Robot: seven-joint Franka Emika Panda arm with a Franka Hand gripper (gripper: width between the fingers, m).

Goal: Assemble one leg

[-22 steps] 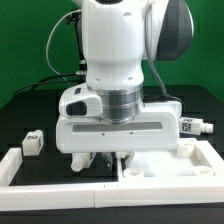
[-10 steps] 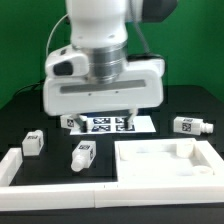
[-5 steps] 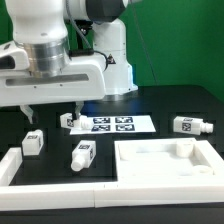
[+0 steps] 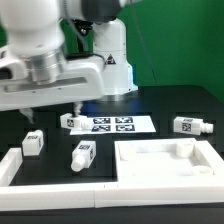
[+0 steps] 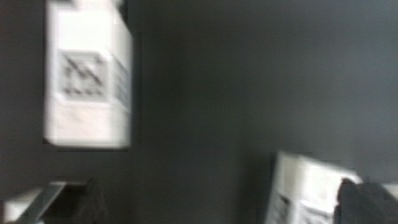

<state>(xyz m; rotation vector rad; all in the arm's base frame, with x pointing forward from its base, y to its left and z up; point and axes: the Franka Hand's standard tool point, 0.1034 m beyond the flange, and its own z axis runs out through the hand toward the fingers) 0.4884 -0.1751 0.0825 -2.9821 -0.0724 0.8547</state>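
My gripper [image 4: 50, 114] hangs open and empty over the table's left part in the exterior view, above and just behind a leg [image 4: 33, 142]. A second leg [image 4: 82, 155] lies in front of it. A third leg [image 4: 69, 121] lies by the marker board's left end. A fourth leg [image 4: 190, 126] lies at the right. The wrist view is blurred. It shows a tagged leg [image 5: 86, 75] on the dark table and another white piece [image 5: 306, 188] beside one finger [image 5: 366, 203]. My gripper [image 5: 214, 205] holds nothing between its jaws.
The large white tabletop [image 4: 150, 172] lies at the front right, with a raised stub [image 4: 184, 148] in its far corner. A low white wall [image 4: 40, 185] runs along the front left. The marker board [image 4: 112, 124] lies in the middle, in front of the arm's base.
The arm has swung from above the tabletop to the exterior view's left, now over the left legs. The gripper has opened and is empty. The parts have not moved.
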